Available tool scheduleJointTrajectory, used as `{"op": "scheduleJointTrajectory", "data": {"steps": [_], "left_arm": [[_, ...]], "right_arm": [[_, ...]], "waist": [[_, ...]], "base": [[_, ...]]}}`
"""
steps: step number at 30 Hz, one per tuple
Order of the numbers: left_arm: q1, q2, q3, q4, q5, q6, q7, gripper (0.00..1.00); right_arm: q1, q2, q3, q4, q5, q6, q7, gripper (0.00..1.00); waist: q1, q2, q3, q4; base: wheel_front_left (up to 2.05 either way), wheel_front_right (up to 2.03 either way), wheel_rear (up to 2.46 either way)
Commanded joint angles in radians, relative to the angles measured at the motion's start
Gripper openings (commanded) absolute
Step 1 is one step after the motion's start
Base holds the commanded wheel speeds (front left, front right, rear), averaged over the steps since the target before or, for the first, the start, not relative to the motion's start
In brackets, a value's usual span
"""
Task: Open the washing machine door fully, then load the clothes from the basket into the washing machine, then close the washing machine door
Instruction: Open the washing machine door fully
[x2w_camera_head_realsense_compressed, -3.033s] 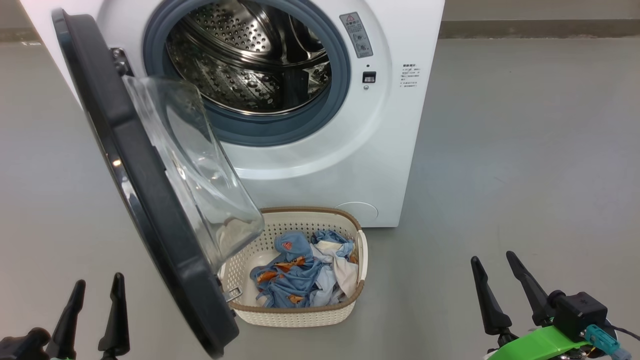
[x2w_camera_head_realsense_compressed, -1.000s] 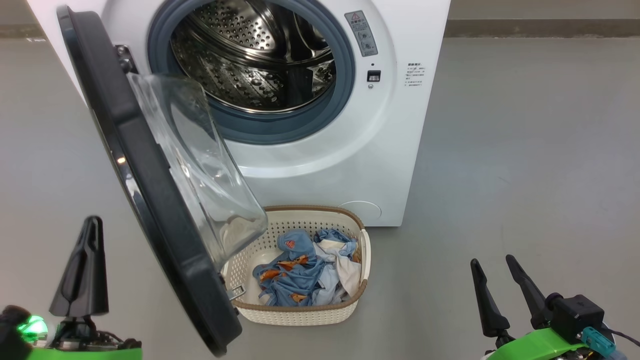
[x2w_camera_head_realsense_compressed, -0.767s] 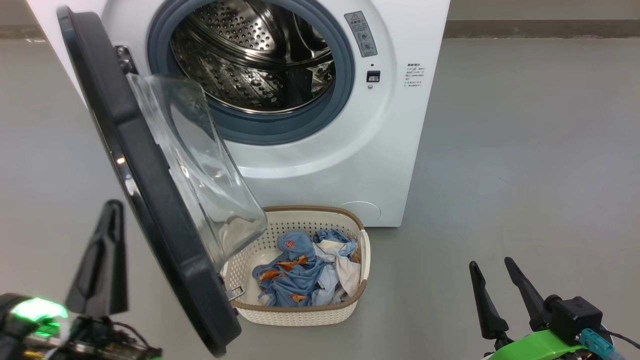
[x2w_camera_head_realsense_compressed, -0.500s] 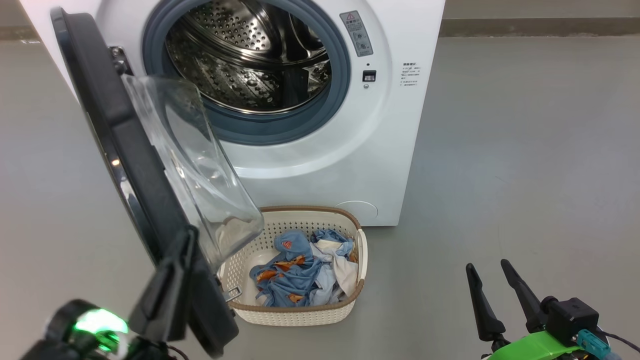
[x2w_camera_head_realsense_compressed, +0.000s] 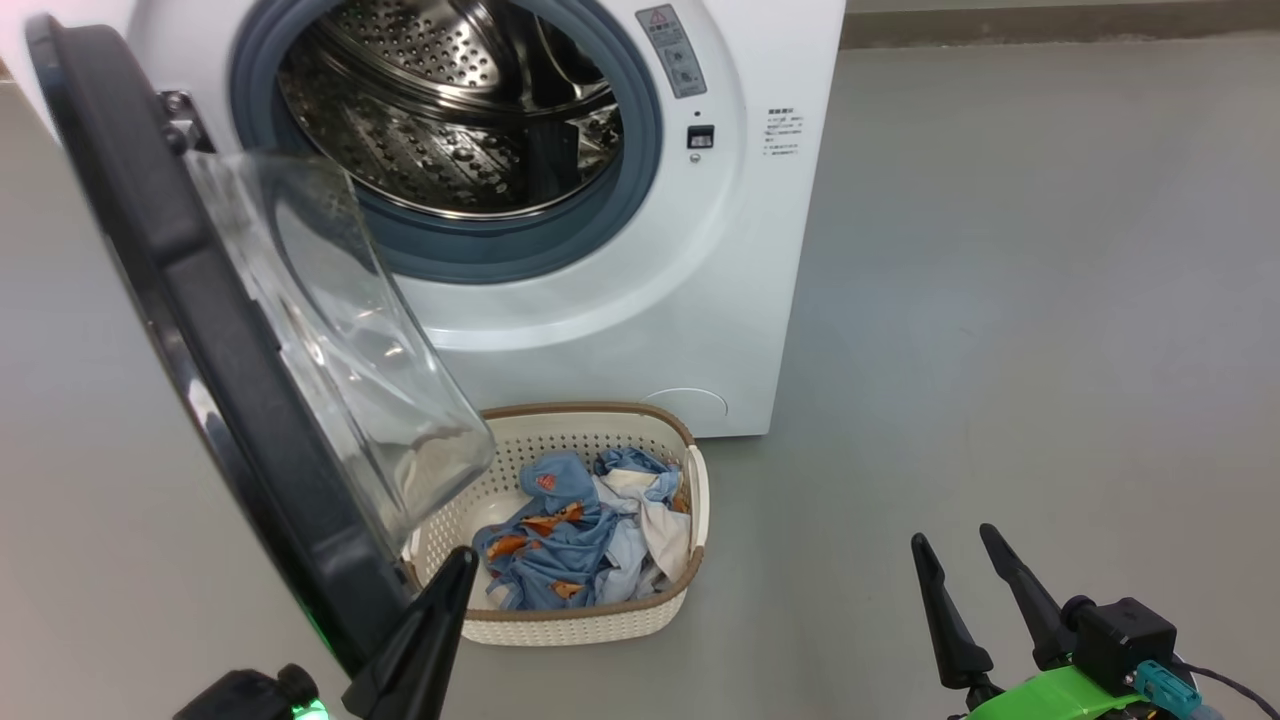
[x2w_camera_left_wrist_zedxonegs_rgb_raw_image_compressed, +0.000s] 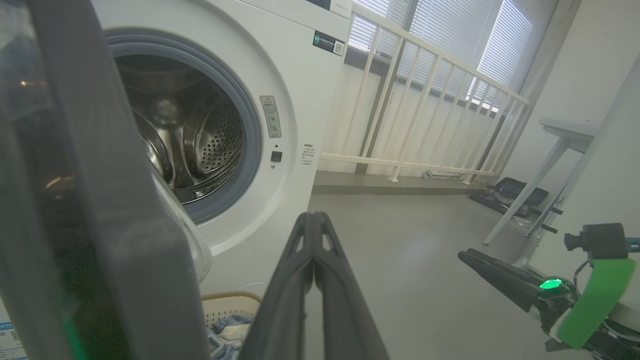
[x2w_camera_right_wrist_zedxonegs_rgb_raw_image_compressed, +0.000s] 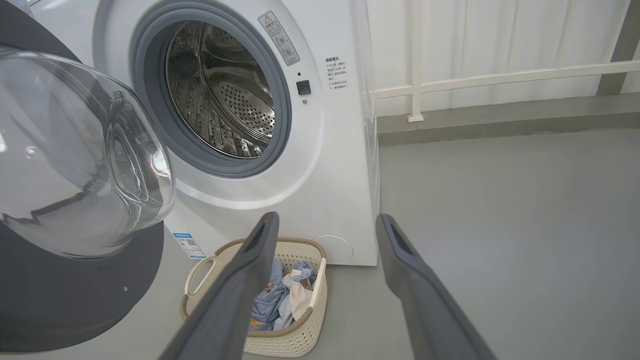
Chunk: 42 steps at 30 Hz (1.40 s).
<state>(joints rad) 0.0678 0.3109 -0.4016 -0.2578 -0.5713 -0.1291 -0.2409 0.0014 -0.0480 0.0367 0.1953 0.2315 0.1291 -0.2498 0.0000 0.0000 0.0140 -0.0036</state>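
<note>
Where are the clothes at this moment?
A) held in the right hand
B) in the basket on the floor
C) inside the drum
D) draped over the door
B: the clothes lie heaped in the basket, the drum is bare, and the right hand stands open and empty.

The drum mouth (x2w_camera_head_realsense_compressed: 440, 110) of the washing machine (x2w_camera_head_realsense_compressed: 620, 300) is seen wide open, and a clear way in is offered from the front. The washing machine door (x2w_camera_head_realsense_compressed: 215, 370) is swung out on the left, and its glass bowl (x2w_camera_head_realsense_compressed: 330, 340) is hung over the left end of the basket (x2w_camera_head_realsense_compressed: 575, 625). That corner is roofed. The clothes (x2w_camera_head_realsense_compressed: 570, 550) can be reached from above and from the right. The left gripper (x2w_camera_head_realsense_compressed: 462, 560), fingers pressed together, is hemmed by the door's lower edge just beside it. Bare floor (x2w_camera_head_realsense_compressed: 1000, 300) is spread around the right gripper (x2w_camera_head_realsense_compressed: 952, 538), fingers parted, well apart from the basket.
</note>
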Motion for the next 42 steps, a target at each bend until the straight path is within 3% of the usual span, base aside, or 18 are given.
{"op": "scheduleJointTrajectory", "data": {"steps": [1,14,29,42], "left_arm": [[-0.027,0.014,0.031,-0.006,-0.005,-0.002,-0.007,0.0],[-0.06,-0.014,0.068,0.166,-0.028,0.002,-0.018,0.0],[-0.078,-0.004,0.097,0.223,-0.041,0.011,-0.016,0.0],[-0.081,0.041,0.152,0.242,-0.076,0.035,0.01,0.0]], "right_arm": [[-0.028,-0.002,0.028,-0.023,0.004,0.002,-0.012,1.0],[-0.025,-0.002,0.019,-0.032,0.011,0.002,-0.012,1.0],[-0.047,-0.002,0.018,0.003,0.028,0.002,-0.012,1.0],[-0.056,-0.002,0.012,0.016,0.045,0.002,-0.012,1.0]], "waist": [[0.0,0.0,0.007,-0.01],[0.0,0.0,0.025,-0.009],[0.0,0.0,0.009,0.121],[0.0,0.0,0.015,0.228]], "base": [[0.0,0.0,0.0],[0.0,0.0,0.0],[0.0,0.0,0.0],[0.0,0.0,0.0]]}}
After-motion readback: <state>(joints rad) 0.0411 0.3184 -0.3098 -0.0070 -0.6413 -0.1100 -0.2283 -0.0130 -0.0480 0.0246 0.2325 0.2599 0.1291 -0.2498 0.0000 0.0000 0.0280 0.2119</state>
